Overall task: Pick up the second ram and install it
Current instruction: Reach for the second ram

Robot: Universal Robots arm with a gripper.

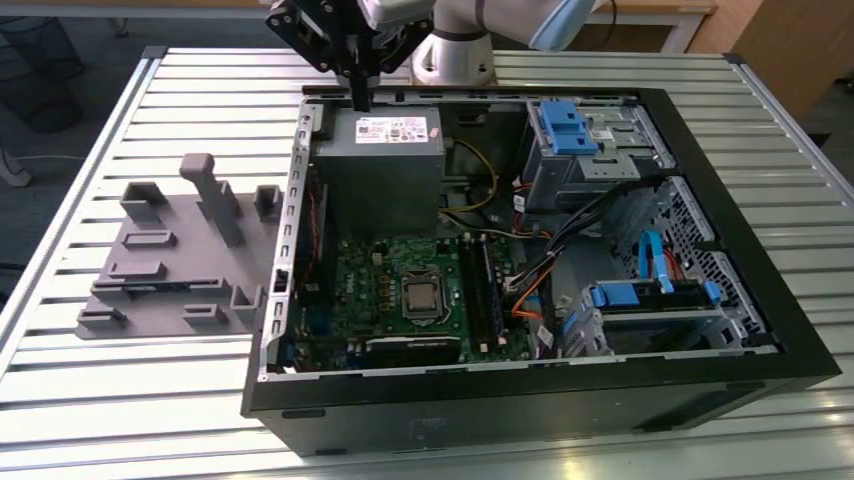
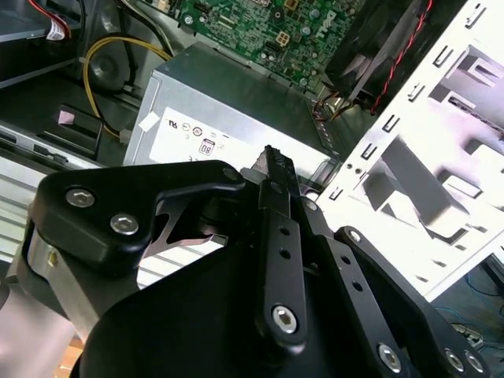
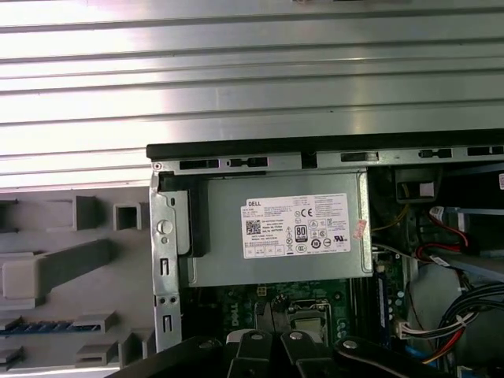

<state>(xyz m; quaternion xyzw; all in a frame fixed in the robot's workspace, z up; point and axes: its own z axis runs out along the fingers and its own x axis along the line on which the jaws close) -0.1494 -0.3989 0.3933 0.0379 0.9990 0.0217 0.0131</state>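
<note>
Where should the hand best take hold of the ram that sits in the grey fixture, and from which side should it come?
Probably its upper long edge, near the middle, from straight above, pinching the two flat faces. The ram seems to stand on edge in the fixture, grey blocks beside it, so that edge looks free.

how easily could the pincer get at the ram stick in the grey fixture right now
Probably yes: the ram stick sits in the grey fixture outside the case, open from above with nothing over it. The pincer hangs above the power supply, clear of the case wall.
</note>
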